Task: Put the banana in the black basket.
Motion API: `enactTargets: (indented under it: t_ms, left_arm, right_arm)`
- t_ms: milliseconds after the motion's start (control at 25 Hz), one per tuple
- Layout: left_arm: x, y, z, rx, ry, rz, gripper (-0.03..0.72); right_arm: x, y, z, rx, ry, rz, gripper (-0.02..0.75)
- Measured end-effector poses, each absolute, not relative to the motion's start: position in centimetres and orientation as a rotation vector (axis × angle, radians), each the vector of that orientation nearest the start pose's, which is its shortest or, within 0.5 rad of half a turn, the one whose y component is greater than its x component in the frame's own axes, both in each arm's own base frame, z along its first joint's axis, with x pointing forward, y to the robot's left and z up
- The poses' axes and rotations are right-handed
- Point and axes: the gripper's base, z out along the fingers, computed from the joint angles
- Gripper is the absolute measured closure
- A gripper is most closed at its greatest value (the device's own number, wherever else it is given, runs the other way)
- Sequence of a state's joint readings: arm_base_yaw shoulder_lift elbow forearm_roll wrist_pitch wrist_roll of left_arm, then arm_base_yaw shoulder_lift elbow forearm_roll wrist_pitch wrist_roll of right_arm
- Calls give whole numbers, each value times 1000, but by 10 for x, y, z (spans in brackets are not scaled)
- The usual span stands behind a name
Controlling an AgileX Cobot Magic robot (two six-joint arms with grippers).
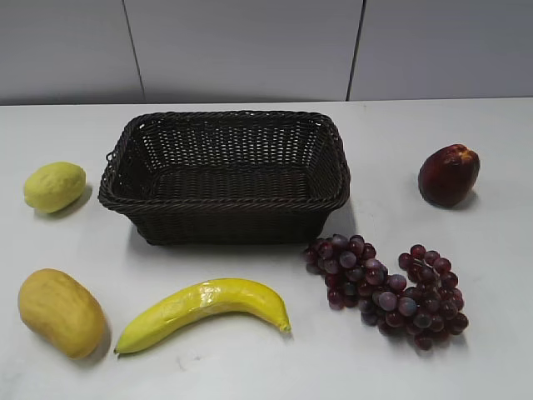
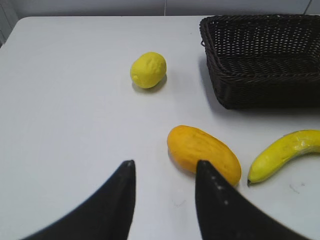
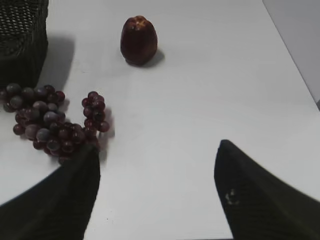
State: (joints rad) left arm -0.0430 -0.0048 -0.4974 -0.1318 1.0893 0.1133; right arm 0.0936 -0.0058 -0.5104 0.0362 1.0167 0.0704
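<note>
The banana (image 1: 204,310) is long, curved and yellow. It lies on the white table in front of the black basket (image 1: 223,218), which is empty. In the left wrist view the banana (image 2: 282,155) lies at the right edge, below the basket (image 2: 260,92). My left gripper (image 2: 165,170) is open and empty above the table. My right gripper (image 3: 157,150) is open and empty, well above the table. Neither gripper shows in the exterior view.
A yellow-orange mango (image 1: 61,312) lies left of the banana. A lemon (image 1: 54,187) sits left of the basket. Purple grapes (image 1: 387,290) lie at the front right, and a dark red apple (image 1: 449,174) at the right. The basket's corner (image 3: 22,42) shows in the right wrist view.
</note>
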Motion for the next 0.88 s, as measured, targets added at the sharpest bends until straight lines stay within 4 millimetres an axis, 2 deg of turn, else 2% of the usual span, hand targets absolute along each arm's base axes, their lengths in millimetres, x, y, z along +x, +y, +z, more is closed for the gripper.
enactTargets:
  t_ms: [200, 440, 600, 880]
  left_arm:
    - [-7, -10, 275, 170, 2058, -115, 295]
    - [-7, -10, 275, 170, 2058, -115, 327]
    - [-7, -10, 275, 170, 2058, -115, 350]
    - [-7, -10, 275, 170, 2058, -115, 397]
  right_arm:
    - [-1, 5, 306, -15, 1792, 201, 167]
    - [22, 6, 318, 0, 1703, 209, 167]
    - [51, 9, 313, 7, 1834, 204, 167]
    - [120, 22, 288, -16, 2210, 256, 167]
